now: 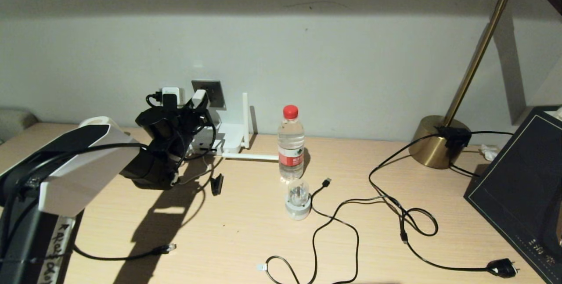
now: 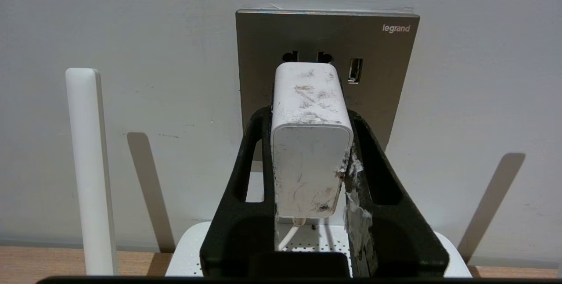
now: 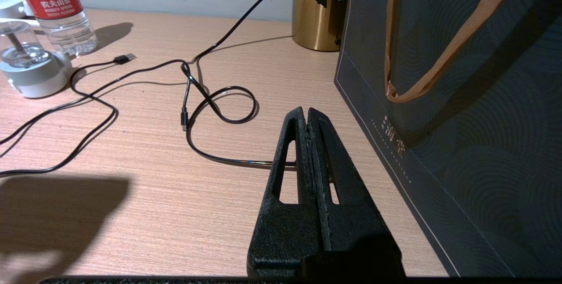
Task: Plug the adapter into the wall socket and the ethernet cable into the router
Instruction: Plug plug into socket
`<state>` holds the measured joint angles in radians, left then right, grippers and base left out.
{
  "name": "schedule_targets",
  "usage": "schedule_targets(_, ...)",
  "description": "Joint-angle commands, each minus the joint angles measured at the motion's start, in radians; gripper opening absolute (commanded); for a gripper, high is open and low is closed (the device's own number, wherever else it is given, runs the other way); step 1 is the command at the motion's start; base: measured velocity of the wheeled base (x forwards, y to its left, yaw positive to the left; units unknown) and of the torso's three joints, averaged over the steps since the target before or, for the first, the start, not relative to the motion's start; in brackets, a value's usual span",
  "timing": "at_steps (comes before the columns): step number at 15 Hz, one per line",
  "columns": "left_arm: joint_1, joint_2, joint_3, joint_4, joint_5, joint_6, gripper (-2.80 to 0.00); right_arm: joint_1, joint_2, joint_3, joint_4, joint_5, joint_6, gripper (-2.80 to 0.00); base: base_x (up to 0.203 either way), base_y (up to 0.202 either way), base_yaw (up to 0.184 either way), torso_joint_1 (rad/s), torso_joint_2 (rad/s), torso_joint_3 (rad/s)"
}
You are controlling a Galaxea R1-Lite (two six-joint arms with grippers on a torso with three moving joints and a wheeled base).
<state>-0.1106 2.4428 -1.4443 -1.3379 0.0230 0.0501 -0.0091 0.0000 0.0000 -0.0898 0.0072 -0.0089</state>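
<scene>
A: Where is the adapter [image 2: 309,143] seen?

B: It is clamped between the two black fingers of the left hand [image 2: 307,113], raised off the bench [image 1: 246,231] and held right in front of the wall socket [image 2: 327,38]. Its front end is lined up just below the socket's two round holes. Whether the prongs are already seated cannot be told. A thin white cord is seen hanging from its back end.

A: And the router [image 1: 226,139]?

B: It is placed on the bench against the wall, directly under the socket. One antenna [image 2: 90,170] is stood upright beside it, and another is laid flat toward the water bottle [image 1: 290,143].

A: The ethernet cable [image 1: 131,255]?

B: It is laid on the bench near the front edge, its clear plug pointed toward the middle, well apart from the router.

A: The right hand [image 3: 307,115]?

B: It is held low over the bench beside a dark paper bag [image 3: 461,99], its fingers pressed together with nothing between them.
</scene>
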Motion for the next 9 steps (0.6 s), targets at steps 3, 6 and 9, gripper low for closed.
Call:
schedule_targets(3,0.002,-0.008,-0.002,-0.007,0.002,0.0,-2.8,0.0,0.002,0.034,-0.001,0.0,0.0,-2.8,0.0,0.0,0.0,0.0,0.0,0.0)
schedule_targets(6,0.0,-0.008,-0.002,-0.007,0.002,0.0,-2.8,0.0,0.002,0.034,-0.001,0.0,0.0,-2.8,0.0,0.0,0.0,0.0,0.0,0.0)
schedule_targets(9,0.002,-0.013,-0.005,-0.006,0.0,0.0,-2.8,0.0,0.002,0.034,-0.001,0.0,0.0,-2.8,0.0,0.0,0.0,0.0,0.0,0.0)
